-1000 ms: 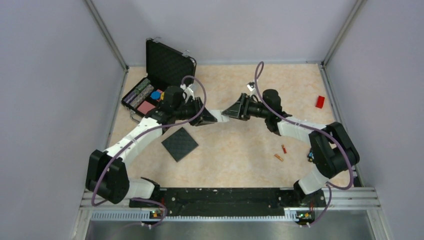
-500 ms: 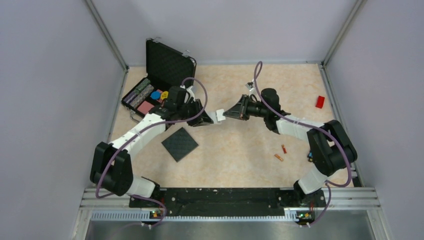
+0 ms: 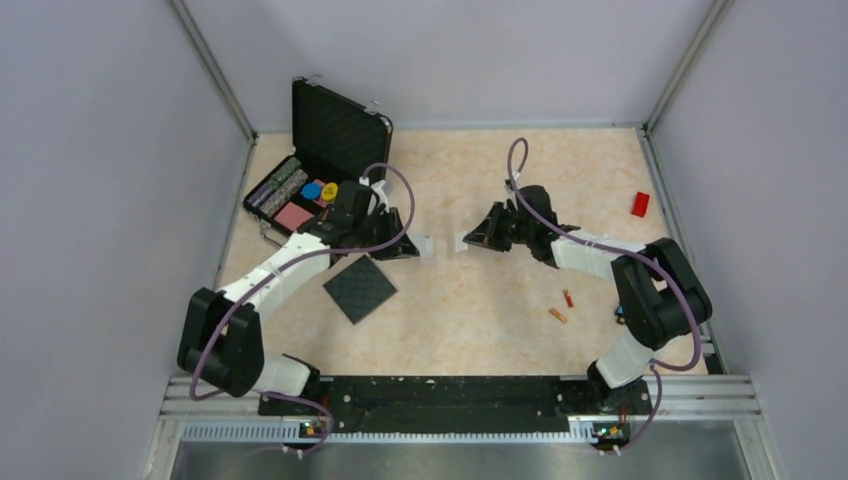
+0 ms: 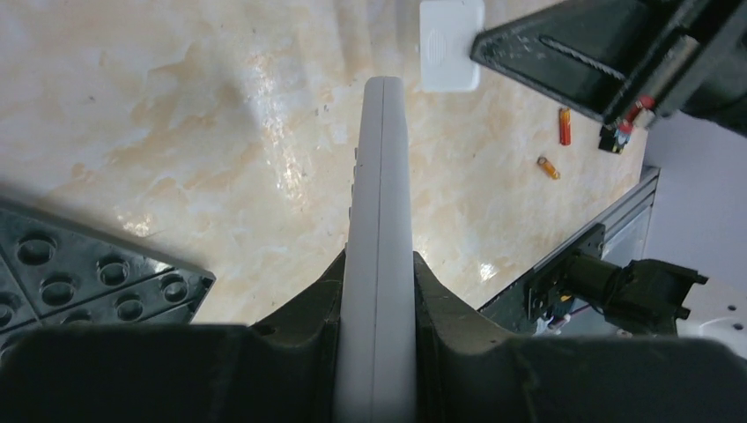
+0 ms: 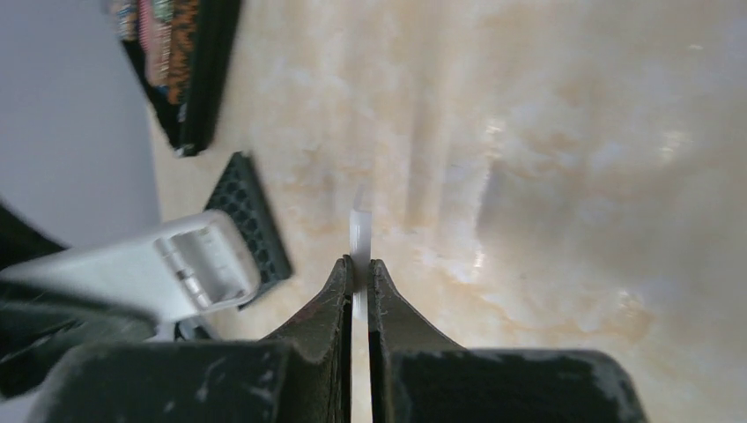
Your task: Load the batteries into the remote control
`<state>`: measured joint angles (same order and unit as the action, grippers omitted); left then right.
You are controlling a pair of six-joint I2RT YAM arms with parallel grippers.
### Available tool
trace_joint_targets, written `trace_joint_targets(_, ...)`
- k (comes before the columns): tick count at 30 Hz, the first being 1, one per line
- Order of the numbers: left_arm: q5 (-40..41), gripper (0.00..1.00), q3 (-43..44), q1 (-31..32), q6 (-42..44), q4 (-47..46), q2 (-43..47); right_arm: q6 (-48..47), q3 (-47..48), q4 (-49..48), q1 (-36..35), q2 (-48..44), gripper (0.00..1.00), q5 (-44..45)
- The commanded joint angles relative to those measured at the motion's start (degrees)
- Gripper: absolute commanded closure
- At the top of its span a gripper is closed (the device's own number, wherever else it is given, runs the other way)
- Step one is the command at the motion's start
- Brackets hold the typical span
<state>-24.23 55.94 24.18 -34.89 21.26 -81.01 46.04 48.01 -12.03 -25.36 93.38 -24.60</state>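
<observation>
My left gripper (image 3: 413, 245) (image 4: 379, 264) is shut on the remote control (image 3: 423, 244), a white-grey slab seen edge-on (image 4: 380, 176) between its jaws. The right wrist view shows the remote's (image 5: 167, 264) open battery slot. A short gap to its right, my right gripper (image 3: 472, 242) (image 5: 359, 264) is shut on a thin white battery cover (image 5: 359, 231), seen as a white square (image 4: 451, 44) in the left wrist view. Two small orange-red batteries (image 3: 568, 298) (image 3: 557, 315) lie on the table at the right, also in the left wrist view (image 4: 564, 126) (image 4: 548, 167).
A black studded square pad (image 3: 359, 288) (image 4: 79, 273) (image 5: 251, 220) lies below the left gripper. An open black case (image 3: 300, 190) (image 5: 181, 70) with coloured pieces stands at the back left. A flat red block (image 3: 640, 203) lies at the far right.
The right gripper has shut on the cover and drawn back to the right with it. The left gripper drew left with the remote, so a gap now separates them.
</observation>
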Motion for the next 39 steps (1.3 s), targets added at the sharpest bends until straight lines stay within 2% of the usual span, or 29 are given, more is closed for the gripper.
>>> trace_joint_targets(1,-2.3,1.0,-3.3,0.0,5.2,-3.5,7.5,-2.6,-0.9,6.6,0.0,2.0,1.0,10.1)
trace_joint_targets(5,-7.9,1.0,-7.0,0.0,7.3,-8.8,13.8,-3.4,-0.3,11.5,0.0,1.6,0.98,16.3)
trace_joint_targets(8,-13.9,1.0,-8.8,0.0,7.9,-12.4,16.4,-3.9,0.3,16.9,0.0,0.9,0.78,20.2)
trace_joint_targets(10,-18.6,1.0,-9.2,0.0,8.5,-13.9,17.7,-3.9,0.3,19.2,0.1,-0.3,0.59,21.8)
trace_joint_targets(11,-19.7,1.0,-9.2,0.0,8.8,-14.2,18.5,-3.8,0.3,20.4,0.0,-1.6,0.53,22.7)
trace_joint_targets(14,-20.3,1.0,-9.8,-0.1,9.7,-15.5,21.7,-3.4,1.1,25.8,0.1,-5.5,0.45,27.4)
trace_joint_targets(19,-17.7,1.0,-11.3,-0.3,10.4,-17.3,28.1,-5.2,1.6,32.8,1.0,-11.5,0.44,30.5)
trace_joint_targets(21,-18.5,1.0,-11.4,-0.4,10.8,-17.5,29.9,-7.7,1.4,33.3,1.1,-13.7,0.45,26.0)
trace_joint_targets(26,-25.1,1.0,-8.8,-0.7,9.9,-15.8,29.8,-14.6,-0.2,25.8,1.1,-22.1,0.42,3.5)
trace_joint_targets(29,-29.3,1.0,-6.1,-0.8,8.3,-14.2,28.0,-14.7,-0.6,17.0,1.0,-29.3,0.3,-13.3)
trace_joint_targets(31,-32.1,1.0,-4.1,-0.8,6.7,-13.8,26.6,-11.6,-0.2,10.6,1.0,-32.9,0.19,-19.8)
trace_joint_targets(34,-36.6,1.0,-2.5,-0.8,3.8,-15.3,25.1,-6.1,0.8,3.0,0.1,-36.0,0.1,-23.7)
trace_joint_targets(39,-39.7,1.0,-2.2,-0.8,-1.7,-20.8,24.9,-5.7,4.1,2.0,-5.1,-34.4,0.1,-20.7)
